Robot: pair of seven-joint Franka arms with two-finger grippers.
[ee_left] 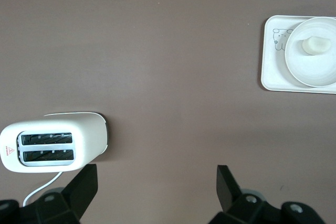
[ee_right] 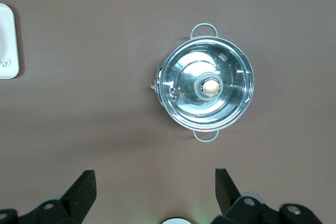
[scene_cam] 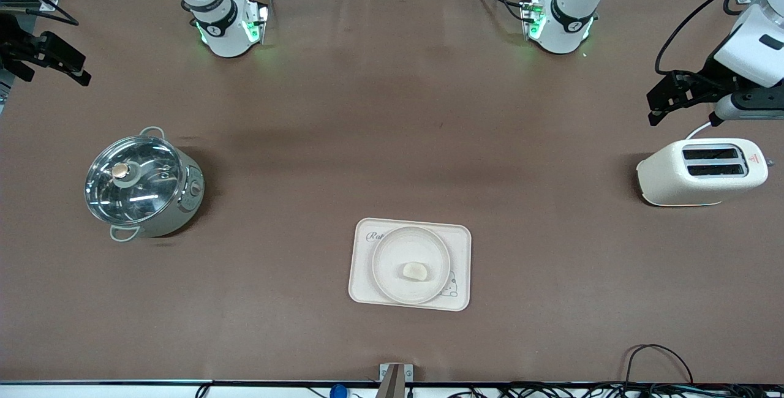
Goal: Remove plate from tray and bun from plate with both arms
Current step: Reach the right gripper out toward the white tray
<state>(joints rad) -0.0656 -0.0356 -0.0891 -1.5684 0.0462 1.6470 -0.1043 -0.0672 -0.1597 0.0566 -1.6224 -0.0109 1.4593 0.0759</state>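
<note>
Two hands hang raised at the counter's (scene_cam: pixel 392 141) ends, both spread wide and holding nothing. Starting at the right arm's end, the right hand (scene_cam: pixel 52 58) hovers over bare brown counter at the edge, its fingers (ee_right: pixel 84 192) parted, with the lidded steel pot (scene_cam: pixel 144 183) standing below it and nearer the front camera. Midway between the two hands, well apart from each, the cream tray (scene_cam: pixel 456 239) with the rabbit drawing lies flat, and the plate (scene_cam: pixel 392 251) rests on it. The bun (scene_cam: pixel 416 271) lies in the plate, slightly off its centre. At the left arm's end, the left hand (scene_cam: pixel 670 101) hovers released, fingers (ee_left: pixel 86 187) apart, high over bare counter, clear of the cream toaster (scene_cam: pixel 701 172), which lies nearer the front camera.
</note>
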